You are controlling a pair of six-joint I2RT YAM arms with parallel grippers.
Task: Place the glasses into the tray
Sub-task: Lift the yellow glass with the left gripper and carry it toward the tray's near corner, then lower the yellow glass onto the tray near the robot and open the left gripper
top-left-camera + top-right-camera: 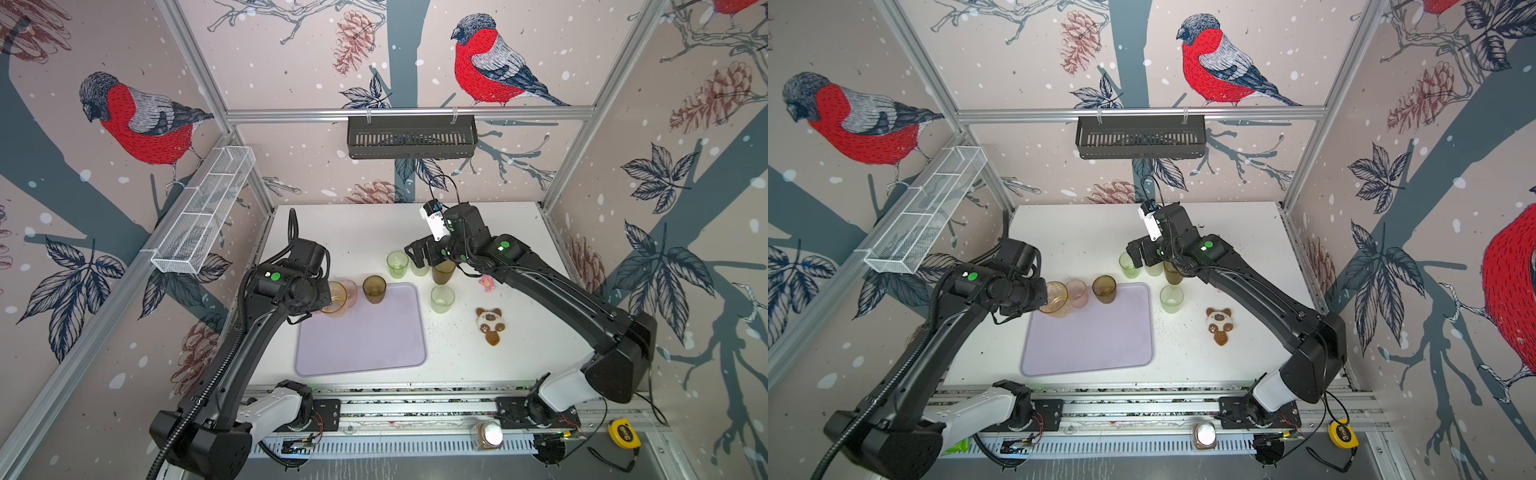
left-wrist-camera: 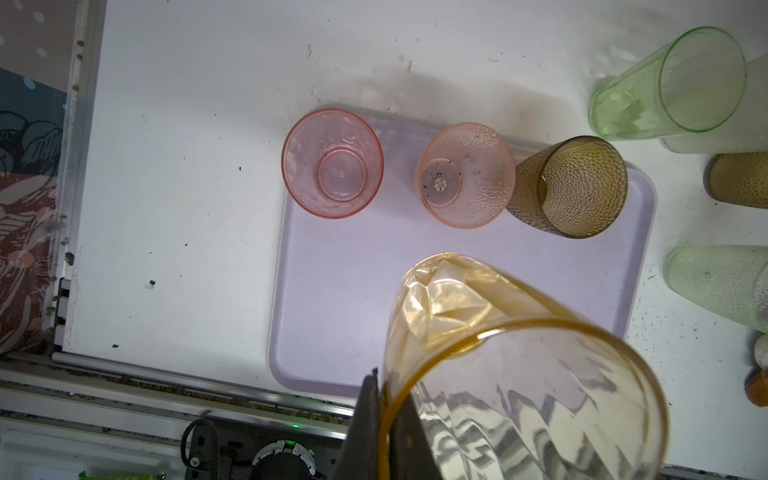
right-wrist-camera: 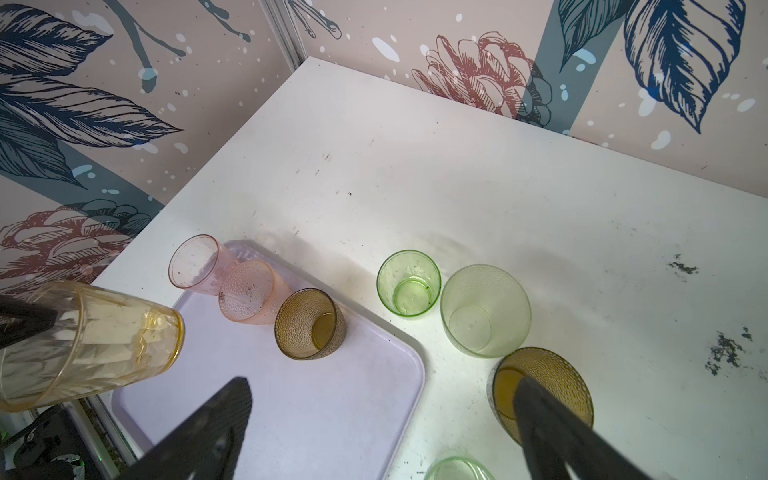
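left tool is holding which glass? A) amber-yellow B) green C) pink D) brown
A: the left tool is pinched shut on the rim of the amber-yellow glass, holding it above the tray.

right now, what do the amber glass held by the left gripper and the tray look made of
The amber glass: likely translucent plastic, glossy; faceted walls catch bright highlights. The tray: probably plastic, matte pale lavender; no glare, moulded rounded corners.
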